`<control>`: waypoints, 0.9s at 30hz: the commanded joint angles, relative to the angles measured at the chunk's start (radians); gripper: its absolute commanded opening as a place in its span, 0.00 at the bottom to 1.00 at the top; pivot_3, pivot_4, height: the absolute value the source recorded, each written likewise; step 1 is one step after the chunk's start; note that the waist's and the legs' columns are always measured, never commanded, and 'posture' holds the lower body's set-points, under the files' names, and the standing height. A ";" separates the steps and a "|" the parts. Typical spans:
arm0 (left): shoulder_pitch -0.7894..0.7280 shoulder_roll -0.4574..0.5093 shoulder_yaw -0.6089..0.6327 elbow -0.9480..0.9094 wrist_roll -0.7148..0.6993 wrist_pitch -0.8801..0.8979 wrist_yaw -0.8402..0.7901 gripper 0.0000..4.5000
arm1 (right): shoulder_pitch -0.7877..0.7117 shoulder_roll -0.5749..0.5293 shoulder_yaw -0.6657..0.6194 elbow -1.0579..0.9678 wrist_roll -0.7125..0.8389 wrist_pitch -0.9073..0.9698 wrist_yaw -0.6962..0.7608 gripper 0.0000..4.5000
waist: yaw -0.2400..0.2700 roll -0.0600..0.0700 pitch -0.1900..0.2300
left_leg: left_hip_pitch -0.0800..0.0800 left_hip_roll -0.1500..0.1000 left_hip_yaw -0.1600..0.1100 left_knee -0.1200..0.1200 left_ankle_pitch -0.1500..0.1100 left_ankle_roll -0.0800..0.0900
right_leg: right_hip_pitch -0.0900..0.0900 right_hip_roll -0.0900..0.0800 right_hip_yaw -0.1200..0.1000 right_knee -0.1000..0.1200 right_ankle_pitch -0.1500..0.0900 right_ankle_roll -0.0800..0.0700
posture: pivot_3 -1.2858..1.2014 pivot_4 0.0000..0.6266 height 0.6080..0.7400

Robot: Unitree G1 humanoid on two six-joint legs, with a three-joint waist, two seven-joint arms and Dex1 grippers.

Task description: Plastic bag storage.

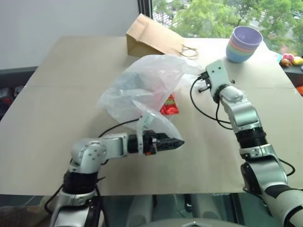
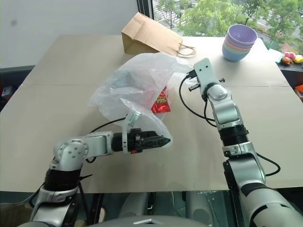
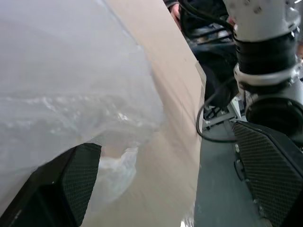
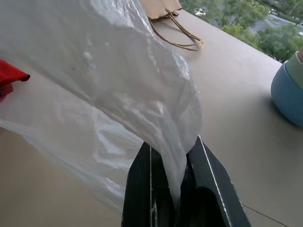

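Observation:
The plastic bag (image 1: 142, 85), a large crumpled see-through film, lies across the middle of the table. My right gripper (image 4: 173, 189) is shut on its far right corner, and the film rises out from between the fingers (image 4: 139, 184). A red snack packet (image 1: 169, 105) shows through the bag near its right side. At the bag's near edge my left gripper (image 1: 177, 142) lies low and points to the right. Its fingers (image 3: 71, 184) stand wide apart with nothing gripped, and a fold of film drapes over the wrist and touches one pad.
A brown paper bag (image 1: 151, 35) with handles lies at the back of the table (image 1: 57, 109). A stack of pastel bowls (image 1: 244, 43) stands at the back right. Small toys (image 1: 289, 60) sit off the far right edge. A black cable (image 1: 203, 111) loops beside my right arm.

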 commanded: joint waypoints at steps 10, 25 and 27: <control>-0.011 -0.189 0.271 0.005 -0.304 -0.071 0.260 0.01 | -0.038 -0.048 -0.051 -0.004 0.014 -0.053 0.008 0.00 | 0.002 0.000 0.000 | 0.000 0.000 0.000 0.001 0.000 0.000 | 0.000 0.000 0.000 0.000 0.000 0.000 | 0.52 0.24 1.00; -0.864 0.117 0.585 0.702 -0.423 -0.713 0.372 0.01 | -0.564 -0.186 -0.217 0.406 0.141 -0.474 0.066 0.00 | 0.016 -0.001 0.001 | -0.003 -0.002 -0.002 0.000 0.001 -0.001 | 0.000 0.000 -0.002 -0.004 0.002 -0.001 | 0.52 0.24 1.00; -0.951 0.146 0.545 0.819 -0.334 -0.713 0.287 0.01 | -0.606 -0.236 -0.207 0.433 0.124 -0.489 0.088 0.00 | 0.022 -0.001 0.001 | -0.003 -0.002 -0.003 -0.002 0.002 -0.003 | 0.001 0.000 -0.003 -0.004 0.002 -0.001 | 0.52 0.24 1.00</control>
